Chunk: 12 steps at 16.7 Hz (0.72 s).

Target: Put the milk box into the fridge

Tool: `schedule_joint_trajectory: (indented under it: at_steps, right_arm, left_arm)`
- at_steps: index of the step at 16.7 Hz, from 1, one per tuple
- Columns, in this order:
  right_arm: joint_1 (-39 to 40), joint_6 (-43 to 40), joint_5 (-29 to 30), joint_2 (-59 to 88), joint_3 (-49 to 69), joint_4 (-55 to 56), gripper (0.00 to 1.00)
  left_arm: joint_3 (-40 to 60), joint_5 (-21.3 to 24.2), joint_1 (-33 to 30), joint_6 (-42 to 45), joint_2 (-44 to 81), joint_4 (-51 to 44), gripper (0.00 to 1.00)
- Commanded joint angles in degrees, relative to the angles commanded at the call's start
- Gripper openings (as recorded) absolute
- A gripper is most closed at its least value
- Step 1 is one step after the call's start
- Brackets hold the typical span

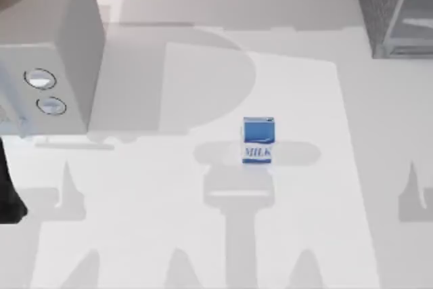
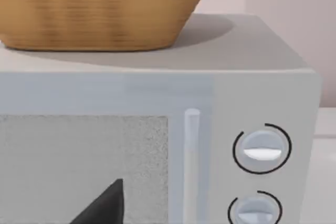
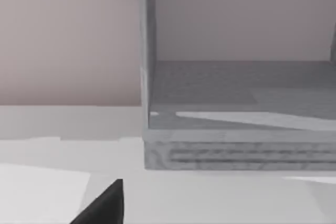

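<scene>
Milk box stands upright mid-counter, well apart from the fridge at far right. My left hand faces the microwave, right hand faces the fridge; can't tell either grip.

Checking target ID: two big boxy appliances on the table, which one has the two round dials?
The light grey box at the table's left, with two round dials on its front and a wicker basket on top. The dark speckled fridge at the far right has none.
</scene>
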Motion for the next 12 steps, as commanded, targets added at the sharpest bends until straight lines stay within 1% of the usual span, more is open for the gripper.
schedule_joint_trajectory:
  at_steps: [3,6,9,12]
  right_arm:
    - [0.3,0.1,0.2,0.5,0.1,0.3,1.00]
    - [3.0,1.1,2.6,5.3,1.2,3.3,1.00]
    - [8.0,2.9,7.2,15.1,3.3,9.1,1.00]
    - [14.6,4.9,13.3,28.4,6.2,17.1,1.00]
  left_arm:
    - [0.0,0.0,0.0,0.0,0.0,0.0,1.00]
    - [0.0,0.0,0.0,0.0,0.0,0.0,1.00]
    - [0.0,0.0,0.0,0.0,0.0,0.0,1.00]
    - [0.0,0.0,0.0,0.0,0.0,0.0,1.00]
